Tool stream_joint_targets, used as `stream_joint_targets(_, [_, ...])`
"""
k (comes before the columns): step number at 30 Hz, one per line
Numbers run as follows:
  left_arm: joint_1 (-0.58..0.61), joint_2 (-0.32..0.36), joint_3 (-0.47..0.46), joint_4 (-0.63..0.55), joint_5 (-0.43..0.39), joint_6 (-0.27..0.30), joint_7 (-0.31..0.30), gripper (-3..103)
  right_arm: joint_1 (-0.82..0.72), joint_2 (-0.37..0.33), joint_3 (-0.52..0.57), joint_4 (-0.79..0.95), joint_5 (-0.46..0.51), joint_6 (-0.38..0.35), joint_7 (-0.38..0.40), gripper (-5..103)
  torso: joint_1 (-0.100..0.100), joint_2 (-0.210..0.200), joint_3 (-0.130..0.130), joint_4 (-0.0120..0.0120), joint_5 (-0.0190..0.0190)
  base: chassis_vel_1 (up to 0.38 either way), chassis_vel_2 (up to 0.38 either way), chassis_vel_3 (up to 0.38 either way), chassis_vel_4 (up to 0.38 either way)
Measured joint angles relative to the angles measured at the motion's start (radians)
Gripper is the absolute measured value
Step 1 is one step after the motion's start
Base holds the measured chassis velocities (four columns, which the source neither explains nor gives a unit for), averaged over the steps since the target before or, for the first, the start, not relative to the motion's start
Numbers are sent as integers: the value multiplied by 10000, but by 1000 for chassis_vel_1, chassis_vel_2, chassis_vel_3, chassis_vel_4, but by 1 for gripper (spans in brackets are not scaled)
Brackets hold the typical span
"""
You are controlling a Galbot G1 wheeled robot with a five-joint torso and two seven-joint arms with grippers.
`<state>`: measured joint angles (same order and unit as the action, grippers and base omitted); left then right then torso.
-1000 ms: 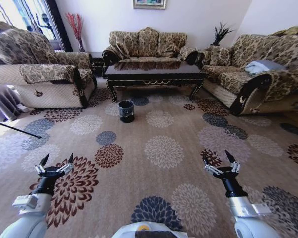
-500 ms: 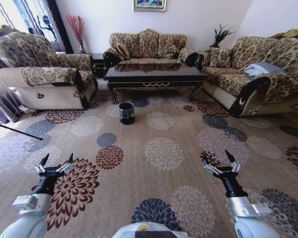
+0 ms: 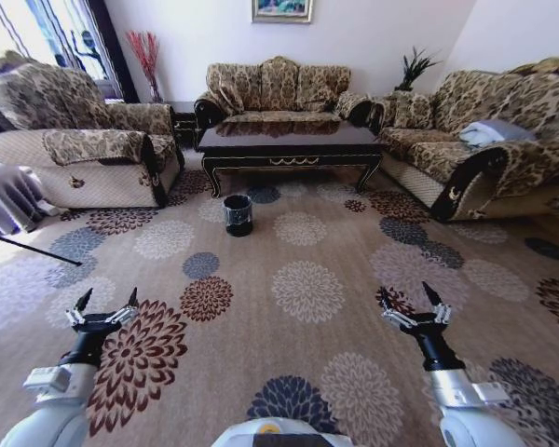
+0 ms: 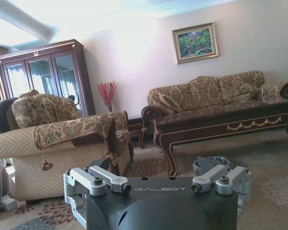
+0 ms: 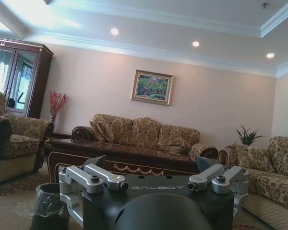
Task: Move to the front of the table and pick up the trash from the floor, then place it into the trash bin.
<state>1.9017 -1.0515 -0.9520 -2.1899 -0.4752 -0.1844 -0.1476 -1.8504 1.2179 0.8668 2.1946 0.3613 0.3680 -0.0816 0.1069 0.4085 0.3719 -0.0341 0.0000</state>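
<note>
head view: left claw [image 3: 103, 306] and right claw [image 3: 423, 303] hang low over the floor [image 3: 307, 354], prongs apart, empty. bin [image 3: 238, 214] and desk [image 3: 289, 144] well ahead of both; trash too small to tell.
left wrist view: bin [image 4: 212, 165] well beyond the prongs.
right wrist view: bin [image 5: 49, 203] still far off. risk: driving in may knock it over.

Silver-linked black claw [image 5: 157, 184] with "GALBOT" lettering, silver-grey arms.

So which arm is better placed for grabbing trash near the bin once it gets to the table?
Probably the left. The trash bin stands left of centre before the table, on the left claw's side. Both claws are open and far off; the right claw lines up farther away.
</note>
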Motion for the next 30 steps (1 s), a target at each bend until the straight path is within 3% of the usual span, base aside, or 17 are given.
stream_joint_targets(30, [0,0,0,0,0,-1,0,100,0,0,0,0,0,0,0,100,449,1227,778,1,0,0,0,0,0])
